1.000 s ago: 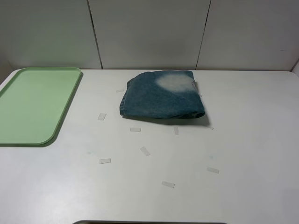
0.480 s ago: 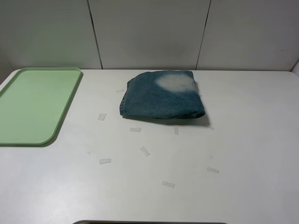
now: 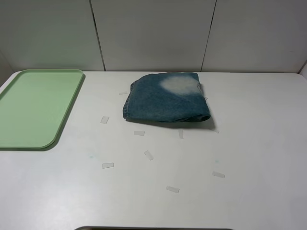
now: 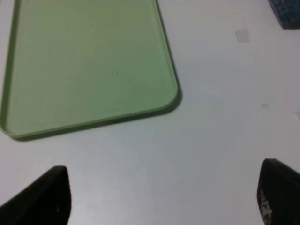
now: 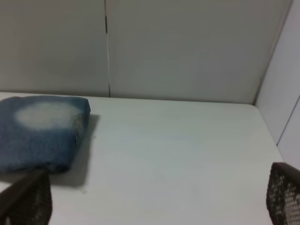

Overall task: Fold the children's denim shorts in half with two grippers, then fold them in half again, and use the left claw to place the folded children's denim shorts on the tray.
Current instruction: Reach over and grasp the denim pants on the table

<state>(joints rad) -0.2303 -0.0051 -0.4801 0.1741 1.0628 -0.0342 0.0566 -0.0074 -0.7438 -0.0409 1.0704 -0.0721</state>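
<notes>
Pale green rectangular plastic tray (image 3: 29,110) at left, folded washed-blue children's denim shorts (image 3: 165,100) at centre — well apart.
Both lie on the white tabletop (image 3: 249,143), the shorts toward its back edge, pale bleached patch up, with small clear tape strips (image 3: 148,155) scattered in front. The left pincer (image 4: 161,194) and the right pincer (image 5: 155,197) each gape wide — holding nothing.
</notes>
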